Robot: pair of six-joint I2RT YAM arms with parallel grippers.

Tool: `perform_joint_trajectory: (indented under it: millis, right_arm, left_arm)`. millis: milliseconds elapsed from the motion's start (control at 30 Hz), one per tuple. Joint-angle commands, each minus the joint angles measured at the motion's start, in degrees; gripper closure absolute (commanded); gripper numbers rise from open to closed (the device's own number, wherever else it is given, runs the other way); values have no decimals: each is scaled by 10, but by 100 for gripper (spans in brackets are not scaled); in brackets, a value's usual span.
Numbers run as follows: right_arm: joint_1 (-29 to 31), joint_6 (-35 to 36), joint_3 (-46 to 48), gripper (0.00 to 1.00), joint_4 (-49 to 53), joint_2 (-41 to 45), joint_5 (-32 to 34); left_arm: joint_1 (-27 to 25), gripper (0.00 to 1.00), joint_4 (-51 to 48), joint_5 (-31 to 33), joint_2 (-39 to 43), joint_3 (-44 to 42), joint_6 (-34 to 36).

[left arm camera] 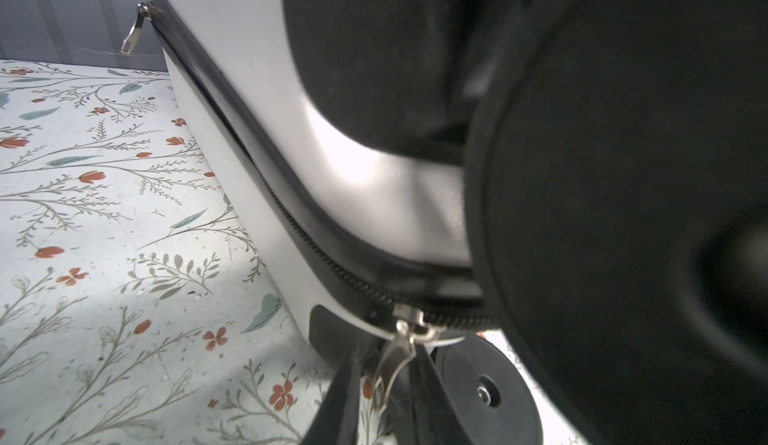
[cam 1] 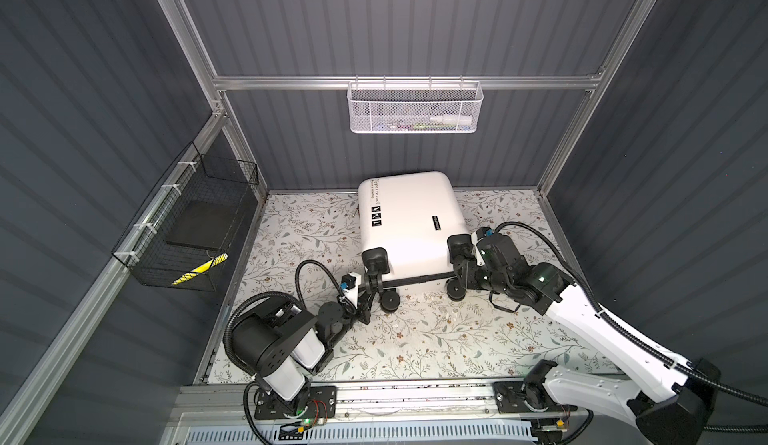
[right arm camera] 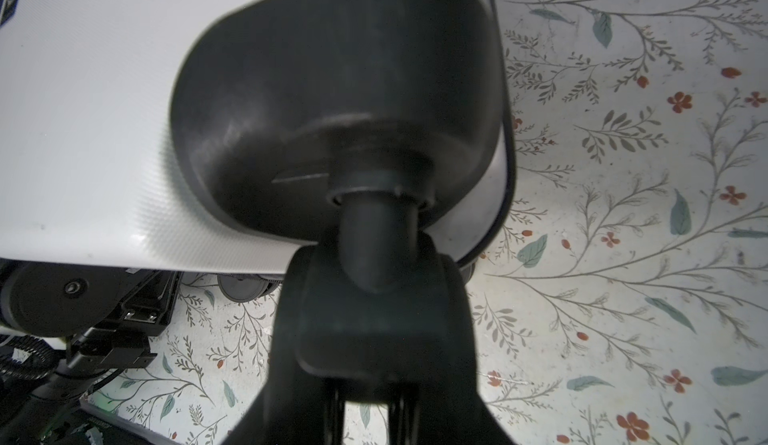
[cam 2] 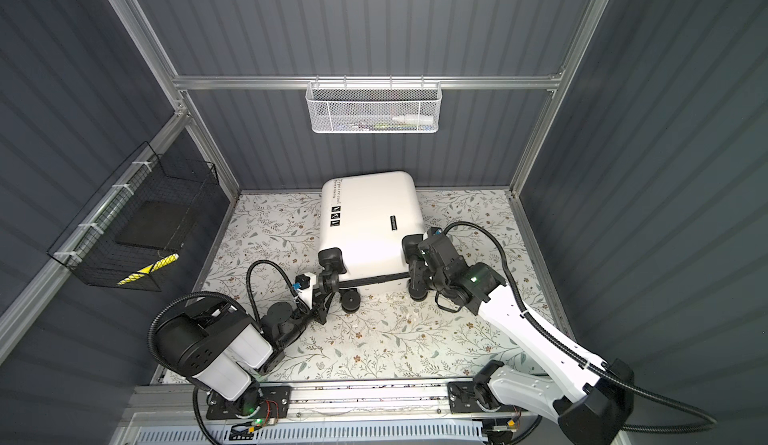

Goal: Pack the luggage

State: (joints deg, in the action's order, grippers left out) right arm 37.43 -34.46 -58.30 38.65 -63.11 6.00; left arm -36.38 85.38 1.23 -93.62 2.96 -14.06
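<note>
Luggage [cam 1: 411, 218] flat on the floral worktop [cam 1: 457, 339], close to the back wall in both top views, lettered white shell up, black wheels toward the arm bases. Black zip seam closed along the edge seen from the left wrist, zipper pull [left arm camera: 397, 355] hanging at the corner beside a wheel. Left claw [left arm camera: 384, 393] straddling that pull, fingers [left arm camera: 347, 401] narrowly apart; pinching it or not, cannot tell. Right claw [cam 1: 459, 268] clamped on the caster [right arm camera: 374, 256] of the upper wheel at the other near corner. Farther out: white mesh basket [cam 1: 415, 108] hung on the back rail, black wire basket [cam 1: 187, 231] on the left wall.
</note>
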Motion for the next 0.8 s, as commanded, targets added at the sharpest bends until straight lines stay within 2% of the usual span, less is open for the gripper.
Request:
perform_joint_trajectory:
  millis: [0, 100, 300, 400, 633, 767]
  right_arm:
    - [1, 9, -8, 100, -18, 13, 4]
    - [0, 10, -10, 100, -17, 14, 6]
    - [0, 11, -18, 100, -16, 14, 6]
    - [0, 14, -25, 100, -13, 13, 6]
    - [1, 18, -42, 100, -9, 12, 12]
    - [-3, 16, -47, 100, -12, 12, 13]
  left_arm:
    - [2, 81, 23, -5, -5, 7, 11]
    - [2, 84, 22, -3, 2, 3, 9]
    - [2, 98, -13, -5, 56, -8, 8]
    - [2, 100, -94, -14, 113, -1, 15]
    - [2, 100, -373, -23, 294, 41, 60]
    - [2, 100, -464, -21, 354, 53, 77]
